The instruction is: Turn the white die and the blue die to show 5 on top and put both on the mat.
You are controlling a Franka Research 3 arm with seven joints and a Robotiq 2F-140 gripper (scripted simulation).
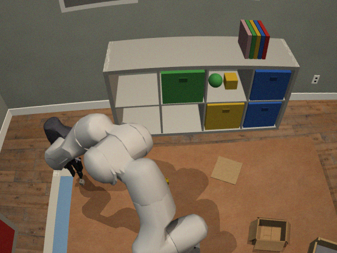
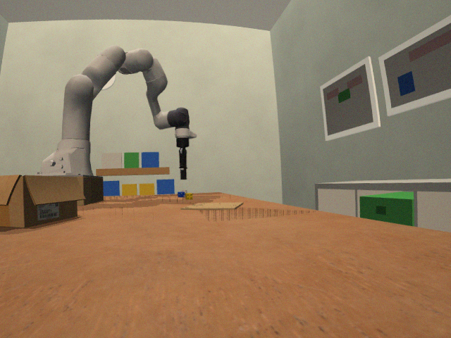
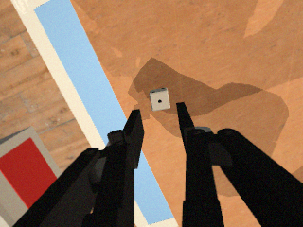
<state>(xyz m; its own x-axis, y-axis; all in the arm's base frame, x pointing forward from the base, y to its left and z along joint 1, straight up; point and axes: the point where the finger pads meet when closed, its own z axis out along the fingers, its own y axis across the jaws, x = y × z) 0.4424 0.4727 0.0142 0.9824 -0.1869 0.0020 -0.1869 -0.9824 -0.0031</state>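
Observation:
The white die (image 1: 81, 182) lies flat on the orange rug near its blue-striped edge; in the wrist view (image 3: 159, 99) it shows one pip on top. My gripper (image 3: 159, 118) hangs above it, pointing down, with the fingers narrowed to a small gap and nothing between them. It also shows in the top and exterior views (image 1: 77, 174) (image 2: 183, 177), clear of the floor. The yellow die (image 1: 167, 180) (image 2: 189, 196) sits on the rug beside the arm. The blue die (image 2: 180, 194) sits next to the yellow one and is hidden behind the arm in the top view. The tan mat (image 1: 226, 169) (image 2: 213, 205) lies further right, with no die on it.
A white shelf unit (image 1: 201, 81) with coloured bins stands along the back wall. An open cardboard box (image 1: 269, 234) sits at the front right. The rug's blue and white border (image 1: 61, 212) runs to the left of the white die, with wooden floor beyond.

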